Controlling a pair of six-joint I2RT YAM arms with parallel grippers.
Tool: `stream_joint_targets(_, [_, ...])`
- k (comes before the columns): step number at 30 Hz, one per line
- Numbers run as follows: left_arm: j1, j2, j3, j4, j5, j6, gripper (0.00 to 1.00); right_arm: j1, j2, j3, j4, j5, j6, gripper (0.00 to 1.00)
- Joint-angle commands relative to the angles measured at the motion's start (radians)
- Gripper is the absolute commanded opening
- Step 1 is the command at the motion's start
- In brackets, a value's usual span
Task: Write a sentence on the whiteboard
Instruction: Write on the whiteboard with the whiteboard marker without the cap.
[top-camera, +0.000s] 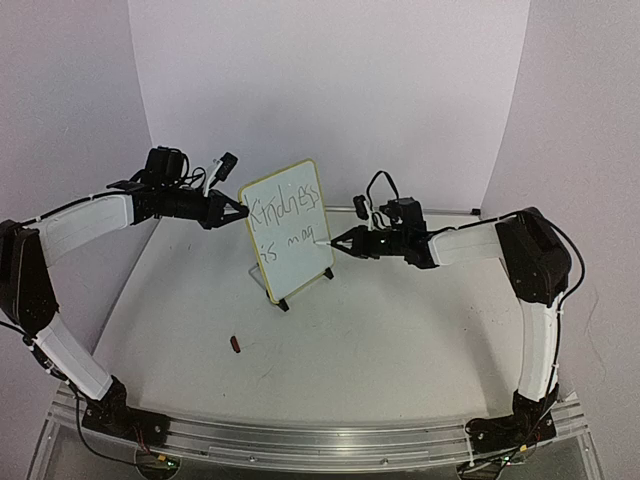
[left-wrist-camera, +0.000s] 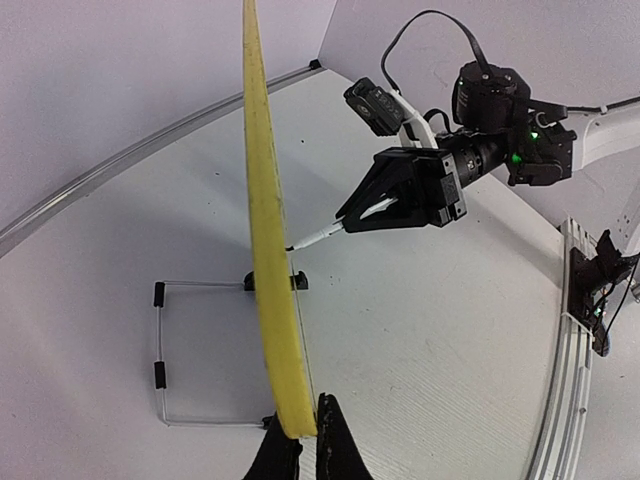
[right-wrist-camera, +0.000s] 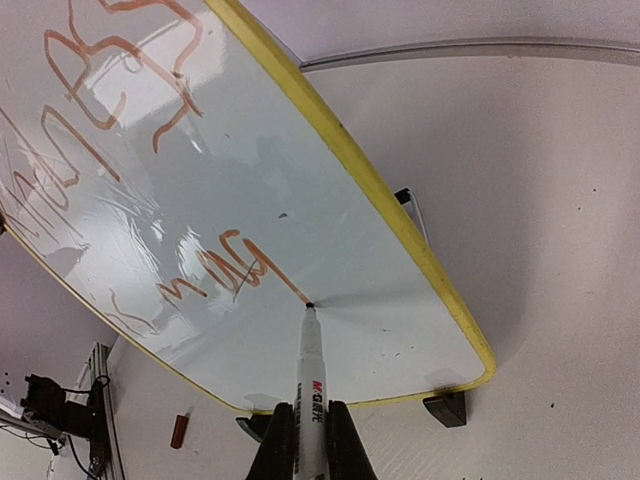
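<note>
the small rectangular whiteboard with a pale yellow frame (top-camera: 285, 228) stands tilted on the white surface (top-camera: 400, 330), its edge pinched in the left hand (top-camera: 240, 210). the right hand (top-camera: 335, 242) is clamped on a slim white marker pen (right-wrist-camera: 311, 370), tip touching the board after "is mag" of the thin dark sentence (top-camera: 290, 215). light, even pressure and short strokes should finish it, the left bracing against the push. from above the lettering is tiny; the left wrist sees the board edge-on.

The whiteboard (top-camera: 295, 228) stands in front of me, nearly upright on its small black feet, with a pale yellow frame around a glossy white face. The sentence (top-camera: 285, 208) is unfinished. It reads "Kindness" above "is mag" in thin reddish-brown strokes.
</note>
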Motion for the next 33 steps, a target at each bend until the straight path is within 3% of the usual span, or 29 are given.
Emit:
stream_joint_targets(1, [-0.008, 0.029, 0.010, -0.069, -0.019, 0.023, 0.00, 0.009, 0.017, -0.004, 0.017, 0.020, -0.008, 0.00])
stream_joint_targets(20, [-0.009, 0.026, 0.009, -0.069, -0.018, 0.024, 0.00, 0.030, -0.019, 0.006, -0.013, -0.002, -0.023, 0.00])
stream_joint_targets(33, [-0.010, 0.023, 0.010, -0.071, -0.023, 0.025, 0.00, 0.030, -0.176, -0.085, 0.132, 0.014, 0.040, 0.00])
